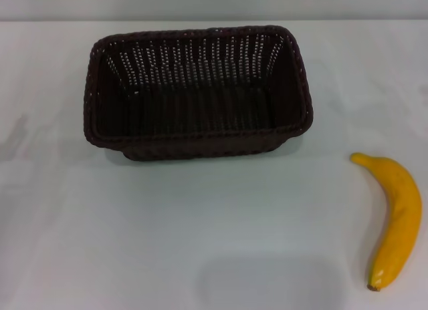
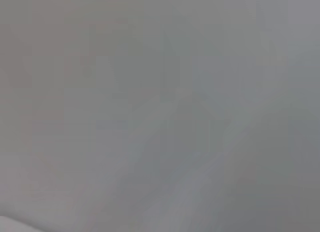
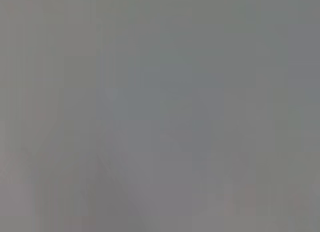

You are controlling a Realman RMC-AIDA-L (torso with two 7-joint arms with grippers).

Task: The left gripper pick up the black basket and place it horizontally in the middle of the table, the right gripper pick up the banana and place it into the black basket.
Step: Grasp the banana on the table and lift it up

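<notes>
While neither arm's jaws showed, the basket [image 1: 198, 93] looked light and stiff, best gripped by its rim; the banana [image 1: 396, 216] smooth, mid-body.

From where the head camera looks, no part of the robot's body shows: no arm, no casing, no cable, no tool comes into sight over the white surface [image 1: 200, 243]. The left wrist view gives only a flat, featureless grey field, with nothing of that arm's own hardware to make out. The right wrist view is the same plain grey, so the body's colours, shapes and markings cannot be told.
</notes>
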